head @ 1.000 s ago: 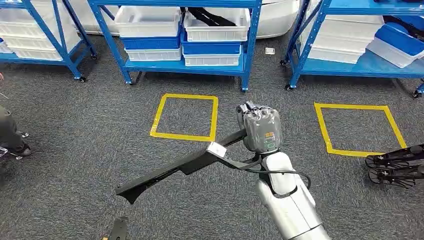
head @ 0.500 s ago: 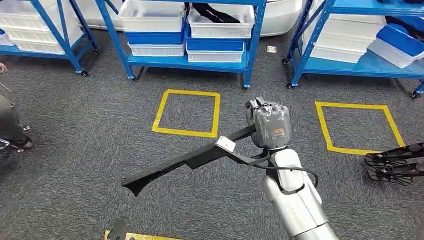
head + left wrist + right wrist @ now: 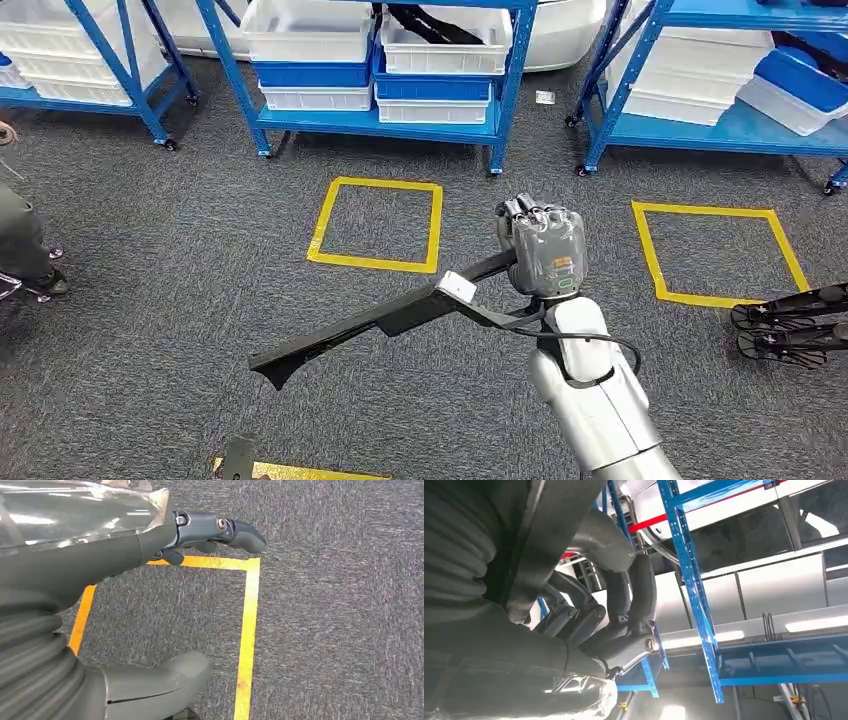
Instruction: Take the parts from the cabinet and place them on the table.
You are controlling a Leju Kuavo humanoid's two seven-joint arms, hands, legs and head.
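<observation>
My right hand (image 3: 543,250) is raised over the carpet and grips one end of a long black part (image 3: 370,325). The part slants down to the left and carries a white label (image 3: 458,287). In the right wrist view the dark fingers (image 3: 634,605) curl around the black part (image 3: 549,540). In the left wrist view my left hand (image 3: 100,580) hangs above the floor. Its thumb (image 3: 165,680) and fingers (image 3: 225,530) are apart, with nothing between them.
Blue racks with white and blue bins (image 3: 370,60) stand ahead, another rack (image 3: 720,90) at the right. Two yellow tape squares (image 3: 378,225) (image 3: 715,255) mark the grey carpet. Black robot legs show at the right edge. A person's leg (image 3: 25,250) is at the left edge.
The whole view has shifted slightly, so the camera moved; a yellow tape strip now shows at the bottom edge. My right hand keeps the same hold on the black part.
</observation>
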